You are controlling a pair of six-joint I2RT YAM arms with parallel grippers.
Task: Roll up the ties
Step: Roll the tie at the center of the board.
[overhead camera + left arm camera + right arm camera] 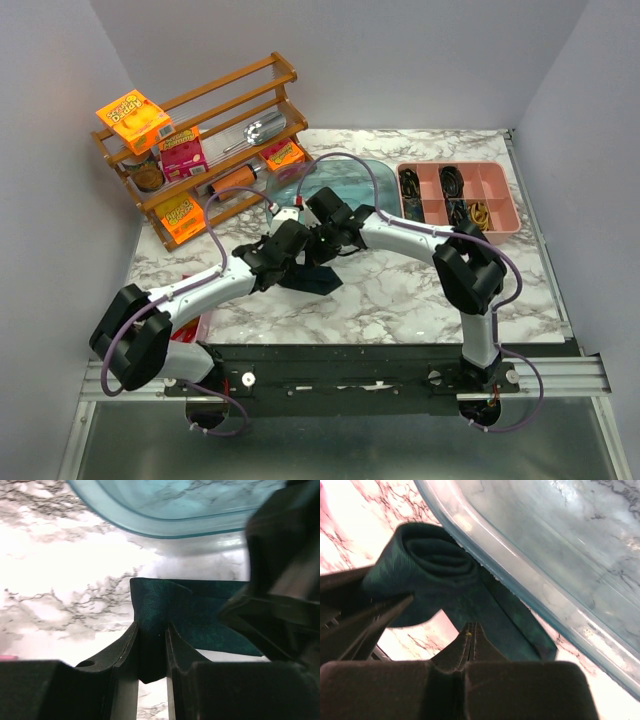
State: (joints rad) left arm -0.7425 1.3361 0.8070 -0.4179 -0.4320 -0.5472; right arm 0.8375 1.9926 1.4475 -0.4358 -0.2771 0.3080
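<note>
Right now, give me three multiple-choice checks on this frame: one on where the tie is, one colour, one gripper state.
1. Where does the tie lie? A inside the blue tub; B on the table beside that tub; C hanging off the table edge.
2. What colour is the compartment tray? A pink; B green; C white.
3. The left gripper is: A wide open; B shut on the tie; C out of view.
Answers: 1 B, the top view shows it on the marble next to the tub. 2 A, its walls are pink. 3 B, the left wrist view shows teal fabric pinched between the fingers.
</note>
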